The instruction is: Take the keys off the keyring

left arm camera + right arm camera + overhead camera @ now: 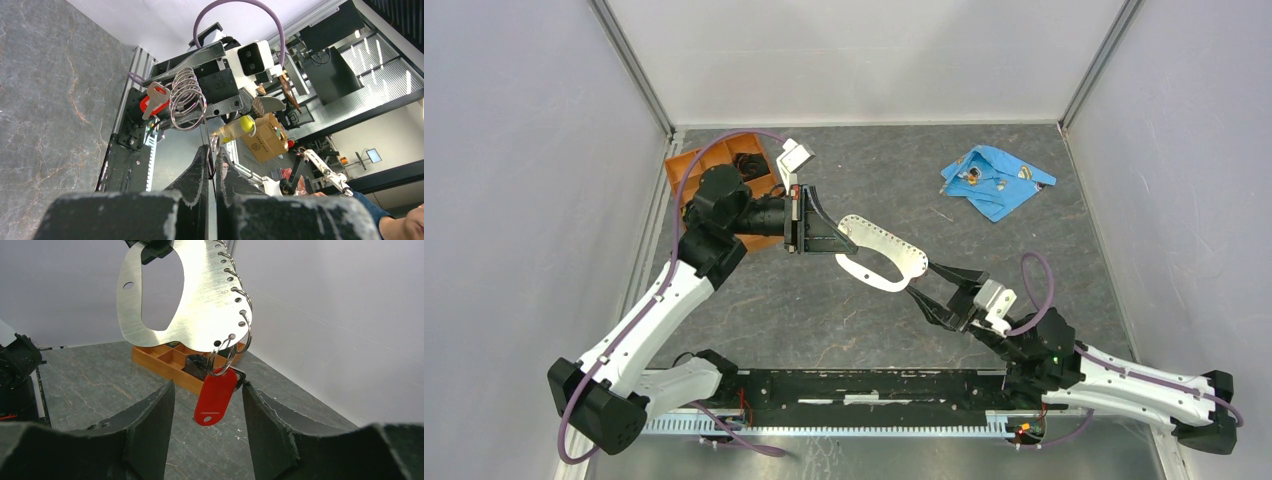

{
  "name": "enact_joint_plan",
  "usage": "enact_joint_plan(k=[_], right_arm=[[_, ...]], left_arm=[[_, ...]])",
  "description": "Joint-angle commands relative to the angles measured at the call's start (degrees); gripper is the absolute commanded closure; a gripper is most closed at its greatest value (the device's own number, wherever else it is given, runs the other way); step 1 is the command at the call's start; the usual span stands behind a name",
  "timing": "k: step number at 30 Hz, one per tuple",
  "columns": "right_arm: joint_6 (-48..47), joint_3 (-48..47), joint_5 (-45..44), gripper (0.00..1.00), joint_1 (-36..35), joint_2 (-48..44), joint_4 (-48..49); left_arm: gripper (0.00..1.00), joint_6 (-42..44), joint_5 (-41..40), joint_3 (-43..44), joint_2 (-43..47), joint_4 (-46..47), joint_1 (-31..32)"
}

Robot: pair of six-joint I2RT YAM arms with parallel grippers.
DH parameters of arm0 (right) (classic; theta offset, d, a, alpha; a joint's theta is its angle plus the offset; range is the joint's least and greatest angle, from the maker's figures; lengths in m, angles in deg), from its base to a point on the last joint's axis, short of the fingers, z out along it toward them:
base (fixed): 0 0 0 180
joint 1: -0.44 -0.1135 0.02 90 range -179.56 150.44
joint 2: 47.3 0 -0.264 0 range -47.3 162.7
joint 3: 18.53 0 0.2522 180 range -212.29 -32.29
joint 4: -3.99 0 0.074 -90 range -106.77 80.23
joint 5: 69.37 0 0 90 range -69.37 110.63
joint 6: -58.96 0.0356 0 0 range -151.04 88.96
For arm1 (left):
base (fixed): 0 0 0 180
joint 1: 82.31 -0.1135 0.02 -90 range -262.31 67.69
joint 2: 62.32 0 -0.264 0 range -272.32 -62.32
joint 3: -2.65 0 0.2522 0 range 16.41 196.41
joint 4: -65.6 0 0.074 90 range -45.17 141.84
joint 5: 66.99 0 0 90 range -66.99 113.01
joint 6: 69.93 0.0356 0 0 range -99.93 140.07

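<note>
My left gripper [842,238] is shut on the edge of a silvery metal plate with a row of holes [879,255] and holds it above the table. In the left wrist view the plate is edge-on between the closed fingers [200,170], with several wire rings [187,100] and the red-headed key [151,102] beyond it. In the right wrist view the keyring [222,357] hangs from the plate's [200,295] end hole, and the red key [215,396] hangs from it. My right gripper [207,400] is open, its fingers on either side of the red key, not touching it.
An orange compartment tray [709,165] with black coiled rings stands at the back left, behind the left arm; it also shows in the right wrist view [165,362]. A blue cloth [996,180] with small printed figures lies at the back right. Grey walls enclose the table.
</note>
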Motion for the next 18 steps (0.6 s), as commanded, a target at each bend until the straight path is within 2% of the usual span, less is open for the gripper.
enact_joint_plan(k=[1, 10, 18], right_arm=[[0.3, -2.4, -0.2, 0.41, 0.1, -1.2, -1.2], [1.4, -3.9, 3.3, 0.39, 0.1, -1.1, -4.5], [1.8, -4.1, 1.6, 0.34, 0.1, -2.6, -7.0]], left_arm=[[0.98, 0.4, 1.0, 2.6, 1.5, 2.8, 0.3], [0.98, 1.1, 1.6, 1.9, 1.8, 2.8, 0.3], [0.98, 1.6, 2.0, 1.3, 2.6, 2.8, 0.4]])
